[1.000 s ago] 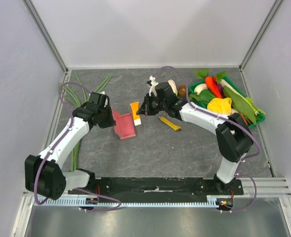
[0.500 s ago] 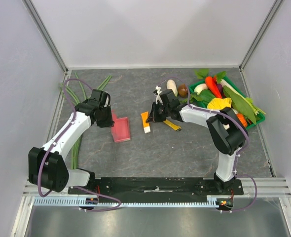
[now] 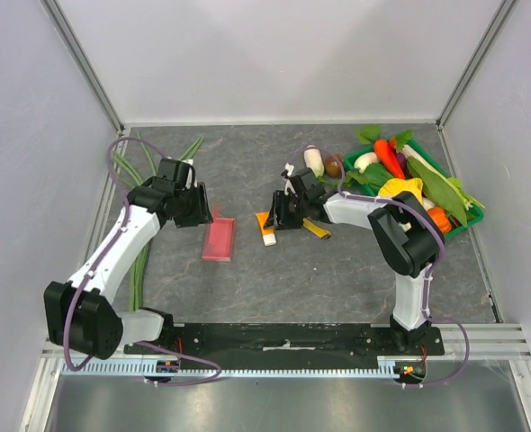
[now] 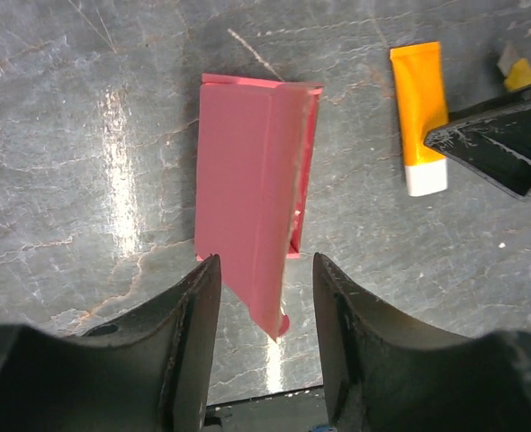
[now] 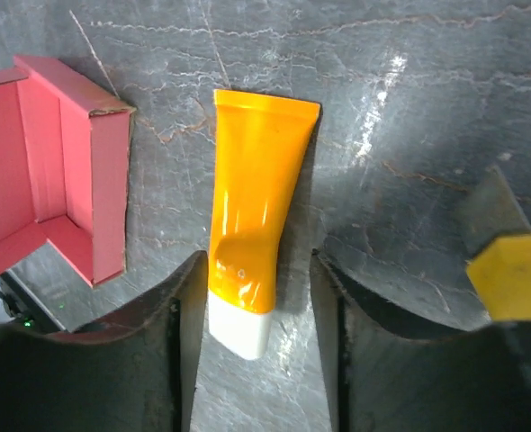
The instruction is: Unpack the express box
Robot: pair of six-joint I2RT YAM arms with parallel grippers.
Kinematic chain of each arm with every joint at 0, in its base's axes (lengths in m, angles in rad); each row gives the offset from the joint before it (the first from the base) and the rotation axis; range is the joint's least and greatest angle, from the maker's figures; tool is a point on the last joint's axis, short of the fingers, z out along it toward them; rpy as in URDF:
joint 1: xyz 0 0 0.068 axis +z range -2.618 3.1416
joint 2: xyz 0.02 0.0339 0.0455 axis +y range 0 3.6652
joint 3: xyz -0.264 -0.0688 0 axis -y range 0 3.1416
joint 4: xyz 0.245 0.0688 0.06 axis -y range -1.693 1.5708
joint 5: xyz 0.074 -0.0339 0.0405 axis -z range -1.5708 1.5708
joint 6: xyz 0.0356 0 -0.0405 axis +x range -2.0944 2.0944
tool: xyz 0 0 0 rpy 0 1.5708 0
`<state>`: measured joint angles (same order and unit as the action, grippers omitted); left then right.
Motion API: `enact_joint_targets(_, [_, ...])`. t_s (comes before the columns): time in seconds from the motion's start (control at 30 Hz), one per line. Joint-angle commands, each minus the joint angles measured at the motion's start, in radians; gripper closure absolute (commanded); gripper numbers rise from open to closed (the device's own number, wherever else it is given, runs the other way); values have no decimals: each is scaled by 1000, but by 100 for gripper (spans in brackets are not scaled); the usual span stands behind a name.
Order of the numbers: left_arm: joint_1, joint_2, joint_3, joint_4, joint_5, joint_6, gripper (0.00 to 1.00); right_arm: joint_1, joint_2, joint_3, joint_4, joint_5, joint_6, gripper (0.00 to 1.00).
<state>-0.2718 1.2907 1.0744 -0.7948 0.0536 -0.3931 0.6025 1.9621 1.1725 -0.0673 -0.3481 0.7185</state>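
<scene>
The express box (image 3: pixel 219 240) is a flat pink-red carton lying on the grey table, left of centre. From the left wrist, the express box (image 4: pixel 247 189) shows a raised flap whose tip reaches between the jaws. My left gripper (image 3: pixel 202 210) (image 4: pixel 265 270) is open just above the box's far end, not gripping it. An orange tube (image 3: pixel 265 227) with a white cap lies on the table right of the box. My right gripper (image 3: pixel 280 214) (image 5: pixel 258 265) is open, its fingers either side of the orange tube (image 5: pixel 256 198). The box's open end (image 5: pixel 58 171) shows an empty pink inside.
A yellow-and-black utility knife (image 3: pixel 312 227) lies just right of the right gripper. A green tray (image 3: pixel 462 225) of toy vegetables sits at the back right, with a white radish (image 3: pixel 314 160) beside it. Long green onion stalks (image 3: pixel 141 171) lie along the left edge.
Both grippers have opened. The left one let go of the box, which now lies flat. The right one carried the orange tube rightward and released it onto the table.
</scene>
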Motion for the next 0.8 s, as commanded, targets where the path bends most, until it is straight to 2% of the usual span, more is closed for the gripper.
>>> enact_joint_targets(0.0, [5,-94,70,-26,28,46,46,2,-109,7,-75,109,-14,42])
enact_joint_targets(0.13, [3,-174,78,-31,54,49,32,3,-192,10,-140,178,-50,32])
enact_joint_targets(0.2, [5,-223,76,-30,68,57,21,5,-259,-7,-152,227,-71,26])
enact_joint_targets(0.27, [3,-251,78,-24,89,66,16,8,-311,-17,-186,288,-100,20])
enact_joint_targets(0.33, [3,-295,85,-30,130,71,15,8,-402,-33,-230,317,-122,16])
enact_joint_targets(0.4, [3,-355,99,-30,163,72,14,11,-510,-42,-278,368,-154,2])
enact_joint_targets(0.47, [3,-404,128,-34,224,98,8,11,-636,-50,-304,420,-181,2])
enact_joint_targets(0.6, [3,-522,203,-40,209,96,5,11,-851,-42,-373,510,-221,2])
enact_joint_targets(0.7, [3,-594,252,-78,116,74,4,11,-992,-28,-426,585,-235,2])
enact_joint_targets(0.77, [2,-623,309,-194,48,56,4,11,-1080,-7,-483,633,-212,2])
